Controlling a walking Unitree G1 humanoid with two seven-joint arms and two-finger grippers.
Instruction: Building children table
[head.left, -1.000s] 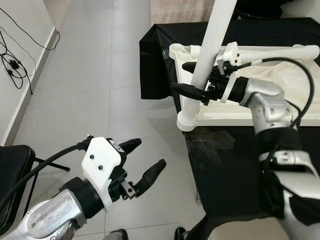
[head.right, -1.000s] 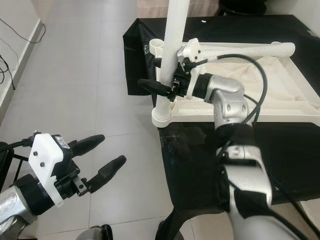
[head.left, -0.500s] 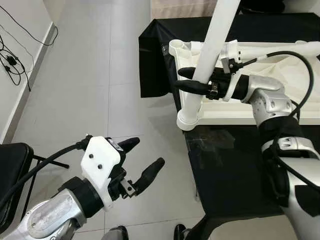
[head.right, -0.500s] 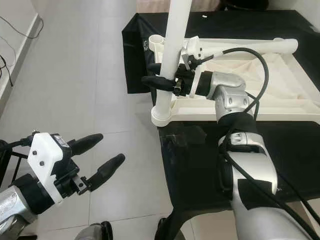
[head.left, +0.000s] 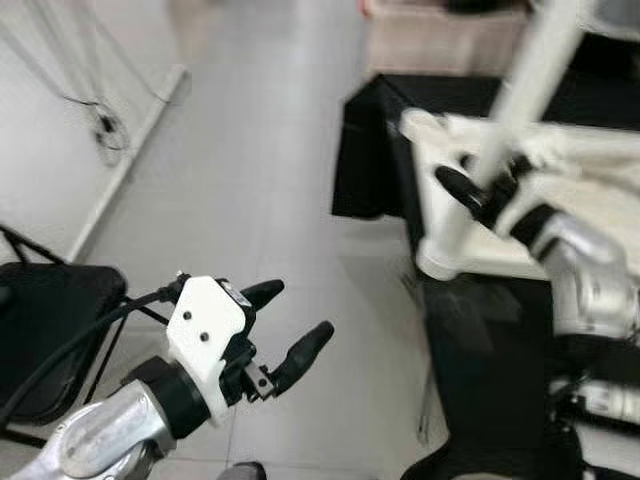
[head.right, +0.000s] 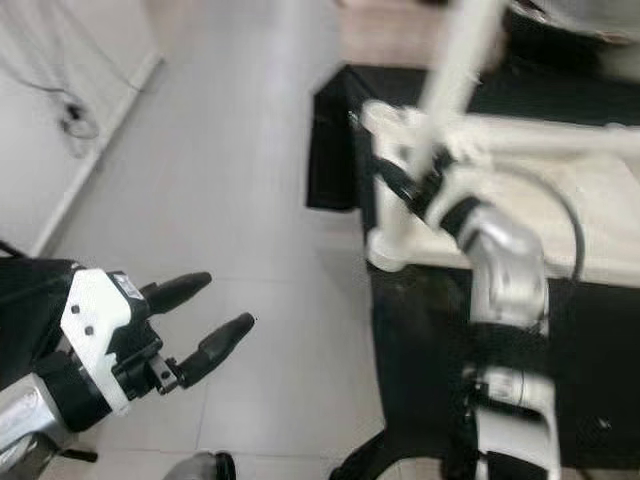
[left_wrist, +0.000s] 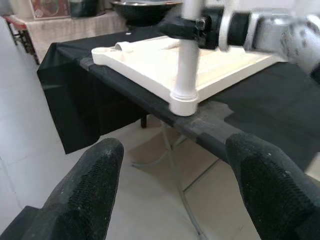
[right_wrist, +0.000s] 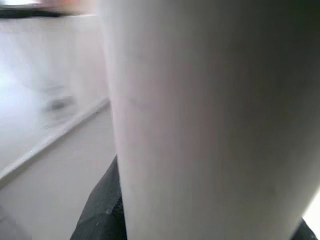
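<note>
Pale floor tiles (head.left: 270, 170) run beside a white wall (head.left: 50, 150) where cables (head.left: 100, 125) hang. On the robot's right stands a stand draped in black cloth (left_wrist: 125, 95), and on it lies the white tabletop (left_wrist: 150, 62), upside down. A white leg (head.left: 500, 140) rises from the tabletop's near corner socket (head.left: 440, 262), leaning slightly. The head views are blurred.

The right gripper (head.left: 478, 190) reaches in from the right and grasps the leg a little above the socket, a black finger on either side; in the right wrist view the leg (right_wrist: 210, 125) fills the frame, with a dark fingertip (right_wrist: 102, 210) pressed against it. The silver right arm (head.left: 590, 280) bends up from below over the cloth.

The left gripper (head.left: 290, 320) hovers over the floor, well apart from the tabletop, its two fingers spread wide and empty. In the left wrist view its fingers (left_wrist: 95, 180) frame the leg (left_wrist: 189, 50) and socket in the distance. A black chair (head.left: 45, 320) stands at the left edge.
</note>
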